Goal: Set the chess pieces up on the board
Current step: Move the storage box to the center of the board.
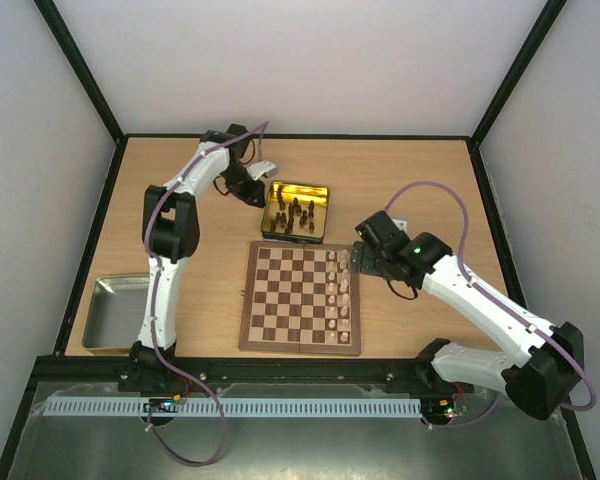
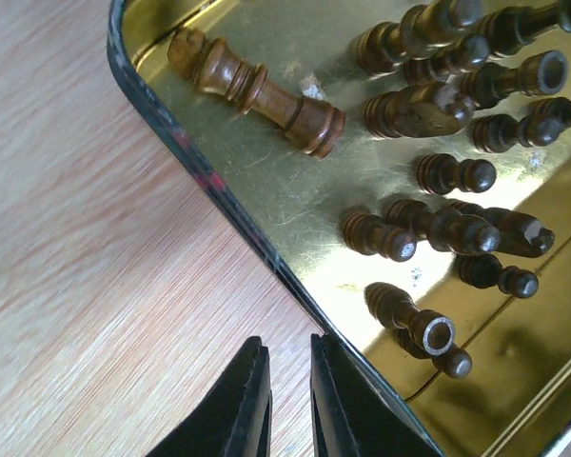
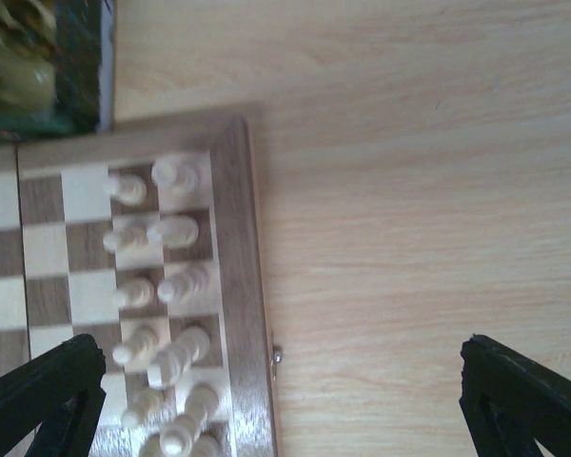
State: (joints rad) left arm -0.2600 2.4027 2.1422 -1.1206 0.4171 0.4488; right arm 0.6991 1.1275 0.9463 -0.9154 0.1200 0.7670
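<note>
While cream pieces (image 1: 344, 290) line the board (image 1: 280, 300), dark pieces (image 1: 298, 215) sit in tray (image 1: 320, 192)

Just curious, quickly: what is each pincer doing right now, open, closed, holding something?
Left pincer: closed, empty, by the tray rim.
Right pincer: wide open, holding nothing.

Table (image 2: 76, 286): matt pale wood grain. Tray (image 2: 266, 190): glossy gold metal, scuffed. Dark chess pieces (image 2: 257, 86): turned wood, sl. sheen. Board (image 1: 280, 300): smooth wood. Pale pieces (image 3: 171, 231): matt.
</note>
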